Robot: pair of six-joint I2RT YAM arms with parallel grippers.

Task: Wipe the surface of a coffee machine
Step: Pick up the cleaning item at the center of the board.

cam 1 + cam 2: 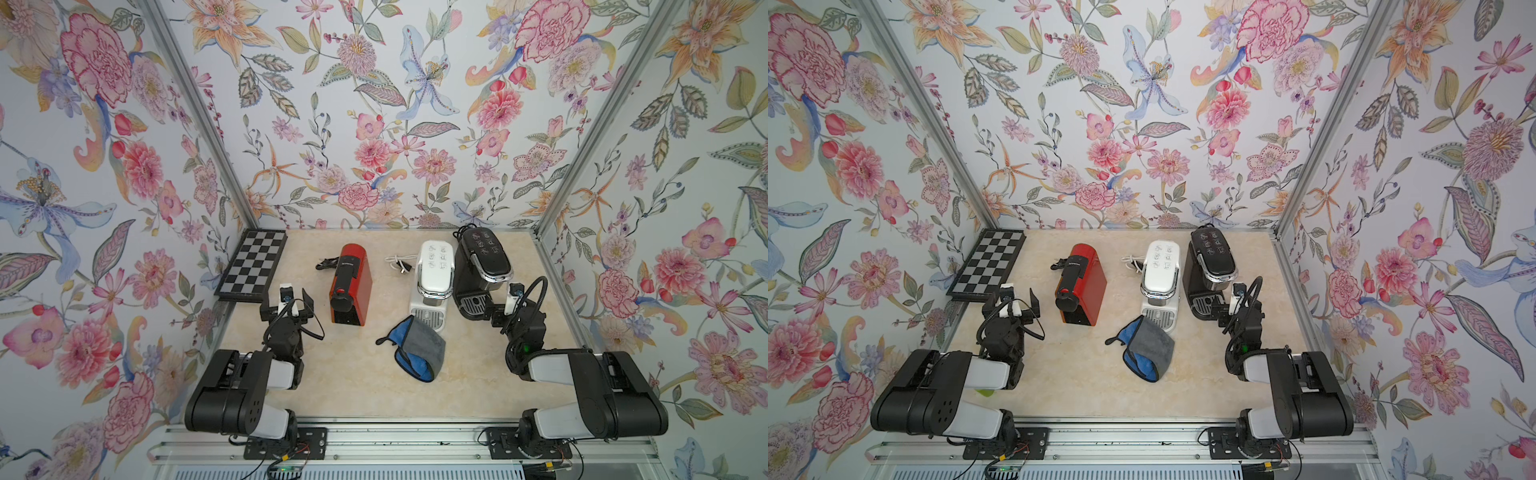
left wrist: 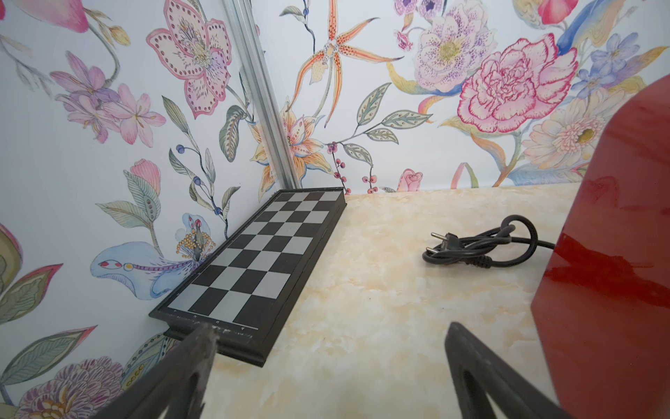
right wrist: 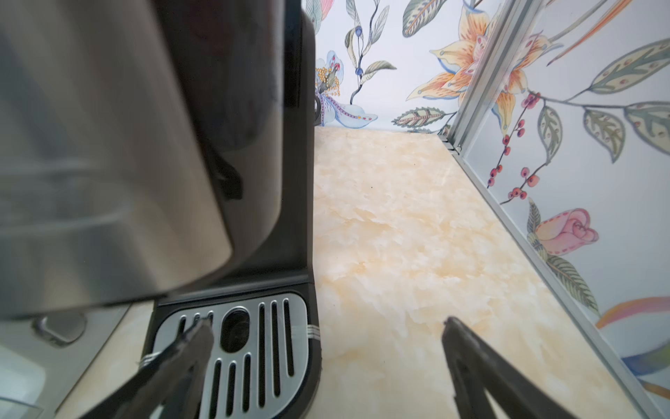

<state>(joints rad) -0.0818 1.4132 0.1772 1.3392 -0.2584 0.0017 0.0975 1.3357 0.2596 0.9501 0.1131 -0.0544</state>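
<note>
Three coffee machines stand at the back of the table in both top views: a red one (image 1: 349, 284), a white one (image 1: 432, 278) and a black one (image 1: 482, 270). A grey and blue cloth (image 1: 417, 353) lies crumpled in front of the white machine, touched by neither gripper. My left gripper (image 1: 289, 307) is open and empty, left of the red machine (image 2: 616, 235). My right gripper (image 1: 496, 311) is open and empty by the black machine's front right corner. In the right wrist view one finger hangs over its drip tray (image 3: 253, 348).
A folded chessboard (image 1: 253, 264) lies along the left wall, just ahead of the left gripper (image 2: 330, 326). A black power cord (image 2: 478, 246) lies behind the red machine and a white cord (image 1: 401, 264) beside the white one. Floral walls close in three sides.
</note>
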